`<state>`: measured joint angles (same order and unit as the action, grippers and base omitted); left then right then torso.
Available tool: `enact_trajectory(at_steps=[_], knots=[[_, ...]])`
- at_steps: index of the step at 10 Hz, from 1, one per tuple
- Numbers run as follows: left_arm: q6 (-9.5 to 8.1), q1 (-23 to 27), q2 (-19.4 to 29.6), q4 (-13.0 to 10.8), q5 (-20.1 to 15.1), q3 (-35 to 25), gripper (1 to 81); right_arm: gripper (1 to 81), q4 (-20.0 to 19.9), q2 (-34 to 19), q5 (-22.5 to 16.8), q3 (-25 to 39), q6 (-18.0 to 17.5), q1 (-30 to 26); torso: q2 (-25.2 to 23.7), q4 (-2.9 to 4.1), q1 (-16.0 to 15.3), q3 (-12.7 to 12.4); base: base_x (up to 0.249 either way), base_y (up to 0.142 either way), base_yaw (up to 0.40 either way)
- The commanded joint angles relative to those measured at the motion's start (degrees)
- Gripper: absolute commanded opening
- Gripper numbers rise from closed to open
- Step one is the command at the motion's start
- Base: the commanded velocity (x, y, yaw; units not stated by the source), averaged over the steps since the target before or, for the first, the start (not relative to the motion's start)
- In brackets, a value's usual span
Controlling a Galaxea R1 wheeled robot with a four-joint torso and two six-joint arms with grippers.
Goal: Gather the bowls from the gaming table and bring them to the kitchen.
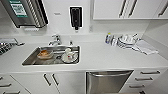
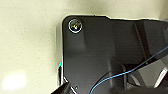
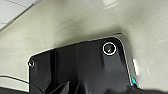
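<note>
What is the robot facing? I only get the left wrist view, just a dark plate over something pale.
Observer: A white kitchen, its counter straight ahead in the head view.
Operator: Anything on it?
Observer: A steel sink is set in it, with a white cup inside.
Operator: And below?
Observer: A steel-fronted dishwasher, right of the sink.

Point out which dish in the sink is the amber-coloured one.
The amber bowl at the left of the steel sink; the dishes to its right are white.
</note>
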<state>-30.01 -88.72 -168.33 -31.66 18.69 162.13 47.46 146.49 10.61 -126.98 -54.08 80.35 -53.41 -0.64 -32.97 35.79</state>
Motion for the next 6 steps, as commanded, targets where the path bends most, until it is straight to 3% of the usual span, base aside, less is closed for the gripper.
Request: enact_trajectory(at_steps=[1, 4, 6], knots=[[0.31, 0.5, 0.7, 0.0, -4.1, 1.1, 81.1, 81.1, 9.6, 5.6, 0.7, -11.3, -0.1, 6.7, 0.0, 0.00, 0.0, 0.0, 0.000, 0.000, 0.000], [0.39, 0.8, -0.3, -0.2, -9.7, 1.1, 81.1, 81.1, 9.4, 13.6, 0.6, -26.9, -0.1, 10.1, 0.0, 0.00, 0.0, 0.0, 0.000, 0.000, 0.000], [0.39, 0.8, -1.0, -0.1, -12.0, 1.0, 81.1, 81.1, 9.6, 17.5, 0.6, -33.0, 0.0, 11.0, 0.0, 0.00, 0.0, 0.0, 0.000, 0.000, 0.000]])
